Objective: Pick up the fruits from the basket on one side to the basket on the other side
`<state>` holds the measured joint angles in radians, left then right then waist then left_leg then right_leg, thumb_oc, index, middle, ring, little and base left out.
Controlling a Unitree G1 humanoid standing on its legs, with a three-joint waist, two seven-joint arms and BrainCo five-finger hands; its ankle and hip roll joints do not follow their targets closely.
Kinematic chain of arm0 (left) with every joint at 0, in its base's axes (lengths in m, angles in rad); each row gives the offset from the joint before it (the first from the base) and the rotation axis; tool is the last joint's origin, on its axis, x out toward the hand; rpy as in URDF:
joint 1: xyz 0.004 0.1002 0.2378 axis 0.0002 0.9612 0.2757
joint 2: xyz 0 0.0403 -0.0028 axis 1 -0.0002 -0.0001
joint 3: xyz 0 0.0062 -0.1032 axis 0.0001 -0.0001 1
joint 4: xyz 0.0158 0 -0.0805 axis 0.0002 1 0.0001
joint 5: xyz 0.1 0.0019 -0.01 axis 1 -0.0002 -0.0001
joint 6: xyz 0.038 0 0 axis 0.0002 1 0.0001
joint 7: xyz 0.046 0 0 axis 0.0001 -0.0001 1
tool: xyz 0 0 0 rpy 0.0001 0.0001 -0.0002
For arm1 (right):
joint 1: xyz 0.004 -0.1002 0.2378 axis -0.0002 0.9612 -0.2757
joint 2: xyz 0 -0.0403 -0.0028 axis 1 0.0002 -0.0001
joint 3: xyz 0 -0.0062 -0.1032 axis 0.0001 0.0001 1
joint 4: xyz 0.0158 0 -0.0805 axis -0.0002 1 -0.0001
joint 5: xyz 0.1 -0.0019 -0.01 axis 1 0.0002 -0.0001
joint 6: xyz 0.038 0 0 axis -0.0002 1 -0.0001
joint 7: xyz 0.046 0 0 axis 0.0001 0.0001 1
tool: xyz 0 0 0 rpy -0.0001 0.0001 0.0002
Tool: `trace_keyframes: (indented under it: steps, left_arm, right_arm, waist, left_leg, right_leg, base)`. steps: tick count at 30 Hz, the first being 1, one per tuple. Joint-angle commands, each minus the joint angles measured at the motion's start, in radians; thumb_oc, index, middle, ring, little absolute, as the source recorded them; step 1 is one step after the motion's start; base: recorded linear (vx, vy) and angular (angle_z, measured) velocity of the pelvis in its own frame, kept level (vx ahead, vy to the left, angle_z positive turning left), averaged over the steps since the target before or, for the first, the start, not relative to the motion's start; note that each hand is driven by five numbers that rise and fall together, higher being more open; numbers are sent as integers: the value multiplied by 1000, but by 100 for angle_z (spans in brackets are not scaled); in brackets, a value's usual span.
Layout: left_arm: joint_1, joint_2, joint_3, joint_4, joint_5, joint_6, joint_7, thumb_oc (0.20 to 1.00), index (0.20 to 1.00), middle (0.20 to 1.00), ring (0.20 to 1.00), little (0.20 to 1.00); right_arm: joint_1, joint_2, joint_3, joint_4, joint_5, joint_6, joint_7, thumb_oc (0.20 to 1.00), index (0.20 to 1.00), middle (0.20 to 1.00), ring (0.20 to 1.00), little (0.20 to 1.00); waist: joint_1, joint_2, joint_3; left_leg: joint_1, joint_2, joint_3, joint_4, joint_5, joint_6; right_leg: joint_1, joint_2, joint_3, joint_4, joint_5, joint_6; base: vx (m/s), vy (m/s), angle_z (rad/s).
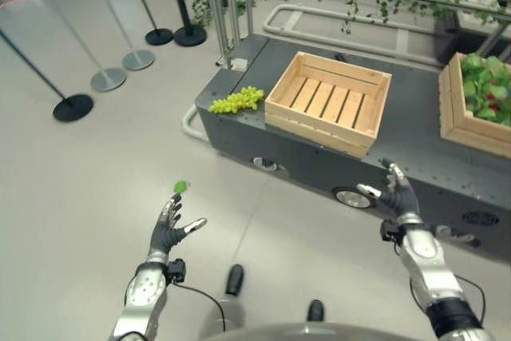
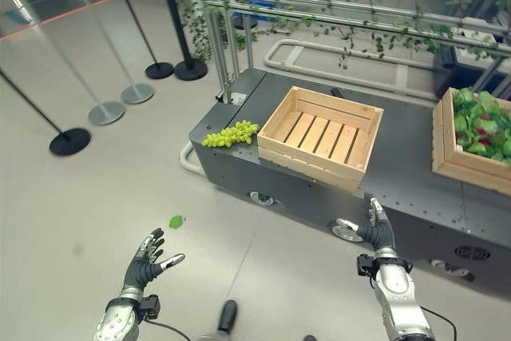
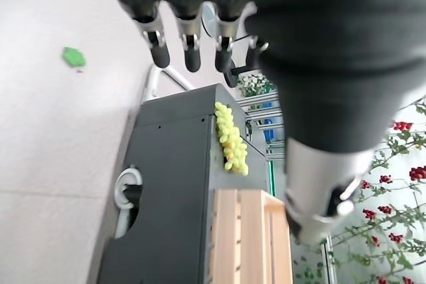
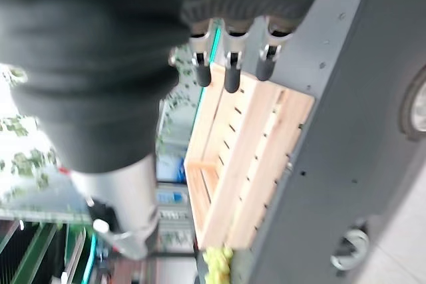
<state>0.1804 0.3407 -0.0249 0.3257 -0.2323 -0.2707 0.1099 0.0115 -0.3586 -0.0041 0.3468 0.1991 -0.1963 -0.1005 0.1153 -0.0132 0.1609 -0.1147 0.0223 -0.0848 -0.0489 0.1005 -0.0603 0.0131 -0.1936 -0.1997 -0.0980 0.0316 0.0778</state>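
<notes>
1. Left hand point(image 1: 170, 229) is hanging over bare floor at about 7 o'clock in the left eye view, fingers straight and spread, carrying nothing.
2. Right hand point(image 1: 398, 195) is hovering at about 4 o'clock, just in front of the dark cart point(image 1: 415, 113), fingers relaxed and released, nothing in it.
3. Bunch of green grapes point(image 1: 237, 100) is lying on the cart's top at its left corner, just beside the empty wooden crate point(image 1: 329, 100), outside it.
4. Second crate point(image 1: 477, 101) is sitting at 3 o'clock, well apart from the first, full of green leaves with some red bits.
5. Small green scrap point(image 2: 176, 221) is lying on the floor; the right eye view is showing it apart from the left hand's fingertips, the left eye view is overlapping them.
6. Left wrist view is adding plants with red berries point(image 3: 399, 184) beyond the cart.
</notes>
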Motion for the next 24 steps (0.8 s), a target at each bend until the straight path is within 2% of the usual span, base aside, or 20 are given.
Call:
trace_keyframes:
  steps: [1,2,4,5,6,7,11,13,14,16,17,18,19,20,21,22,23,24]
  left_arm:
    - [-37,35,27,-59,-17,-59,5,1000,1000,1000,1000,1000]
    - [-37,36,27,-59,-17,-59,5,1000,1000,1000,1000,1000]
    - [-43,44,29,-50,-16,-60,11,1000,1000,1000,1000,1000]
    - [-43,44,29,-50,-16,-60,11,1000,1000,1000,1000,1000]
    - [-42,45,32,-49,-12,-60,9,1000,1000,1000,1000,1000]
    - [-41,45,32,-49,-12,-60,9,1000,1000,1000,1000,1000]
    - [-31,54,32,-55,-4,-59,2,1000,1000,1000,1000,1000]
    - [-29,54,22,-38,4,-55,-3,1000,1000,1000,1000,1000]
    - [-29,54,22,-38,4,-55,-3,1000,1000,1000,1000,1000]
    - [-35,56,10,-8,17,-50,-4,1000,1000,1000,1000,1000]
    - [-37,54,4,18,33,-47,0,1000,1000,1000,1000,1000]
    - [-35,53,1,64,50,-42,9,1000,1000,1000,1000,1000]
    - [-36,52,1,65,50,-43,9,1000,1000,1000,1000,1000]
    - [-32,50,3,90,51,-39,11,1000,1000,1000,1000,1000]
    - [-29,41,11,141,68,-29,28,1000,1000,1000,1000,1000]
    - [-29,41,11,141,68,-29,28,1000,1000,1000,1000,1000]
    - [-34,32,15,190,65,-25,36,1000,1000,1000,1000,1000]
    - [-38,30,14,218,71,-22,42,1000,1000,1000,1000,1000]
  right_arm:
    - [-39,-14,-28,-79,18,-60,-2,1000,1000,1000,1000,1000]
    - [-39,-14,-28,-79,18,-60,-2,1000,1000,1000,1000,1000]
    - [-50,1,-17,-70,15,-56,-6,1000,1000,1000,1000,1000]
    - [-50,1,-17,-70,15,-57,-6,1000,1000,1000,1000,1000]
    - [-47,11,-18,-63,9,-54,-4,1000,1000,1000,1000,1000]
    - [-47,11,-18,-63,8,-54,-4,1000,1000,1000,1000,1000]
    - [-43,21,-15,-60,10,-52,1,1000,1000,1000,1000,1000]
    - [-43,27,-23,-50,15,-52,0,1000,1000,1000,1000,1000]
    - [-43,27,-23,-50,15,-52,0,1000,1000,1000,1000,1000]
    - [-45,28,-26,-45,13,-52,-2,1000,1000,1000,1000,1000]
    - [-47,30,-28,-39,16,-51,-4,1000,1000,1000,1000,1000]
    - [-65,34,-25,-35,19,-53,-12,1000,1000,1000,1000,1000]
    - [-65,33,-25,-35,19,-53,-13,1000,1000,1000,1000,1000]
    - [-80,35,-15,-33,17,-54,-17,1000,1000,1000,1000,1000]
    - [-109,42,3,-28,19,-55,-28,1000,1000,1000,1000,1000]
    - [-109,42,3,-28,19,-55,-28,1000,1000,1000,1000,1000]
    - [-112,43,17,-31,23,-53,-23,1000,1000,1000,1000,1000]
    - [-110,40,29,-29,24,-53,-13,1000,1000,1000,1000,1000]
  waist:
    - [1,-33,-10]
    - [2,-34,-11]
    - [5,-46,-21]
    - [6,-46,-21]
    - [3,-56,-29]
    - [3,-57,-30]
    - [-3,-64,-39]
    - [-9,-69,-43]
    - [-9,-69,-44]
    - [-12,-67,-48]
    - [-13,-66,-51]
    - [-7,-53,-55]
    - [-6,-52,-54]
    - [6,-37,-50]
    - [18,-21,-39]
    - [18,-22,-39]
    - [15,-33,-37]
    - [14,-45,-35]
  left_leg:
    - [-46,8,2,54,-38,-44]
    - [-46,8,2,54,-38,-44]
    - [-55,-13,43,82,-75,-17]
    - [-55,-13,43,82,-75,-17]
    - [-53,-33,57,96,-95,-4]
    - [-55,-34,58,97,-95,-3]
    - [-56,-59,73,111,-122,12]
    - [-59,-77,72,126,-140,19]
    - [-61,-77,72,127,-141,19]
    - [-66,-92,69,137,-150,21]
    - [-67,-98,72,140,-154,19]
    - [-67,-84,87,140,-158,11]
    - [-67,-83,87,140,-159,11]
    - [-60,-54,104,141,-163,4]
    - [-33,-32,146,141,-164,10]
    - [-34,-33,146,140,-164,10]
    - [-17,-51,160,130,-166,21]
    - [-5,-74,169,122,-170,34]
  right_leg:
    - [25,-76,-16,11,51,137]
    - [24,-76,-16,11,51,137]
    - [-19,-117,-10,11,89,162]
    - [-19,-117,-9,11,89,162]
    - [-35,-140,-11,11,134,174]
    - [-37,-141,-10,11,134,174]
    - [-78,-163,-6,11,207,184]
    - [-97,-180,-13,11,264,184]
    - [-98,-180,-13,11,265,184]
    - [-115,-204,-24,11,324,184]
    - [-120,-224,-38,11,375,184]
    - [-139,-266,-93,11,466,184]
    - [-139,-264,-93,11,466,184]
    - [-148,-281,-133,11,474,184]
    - [-130,-276,-173,11,435,184]
    - [-131,-276,-173,11,435,184]
    - [-104,-244,-163,11,402,184]
    - [-73,-194,-153,15,341,184]
  base:
    - [34,137,-40]
    - [39,152,-40]
    - [75,213,-24]
    - [147,254,-59]
    - [99,128,-58]
    - [128,185,-44]
    - [84,179,-4]
    - [71,201,-2]
    - [35,103,-1]
    - [49,144,2]
    - [28,183,5]
    - [10,120,6]
    - [-18,89,-29]
    - [26,224,-69]
    - [25,225,-88]
    - [94,317,-90]
    - [120,239,-65]
    - [210,519,-54]
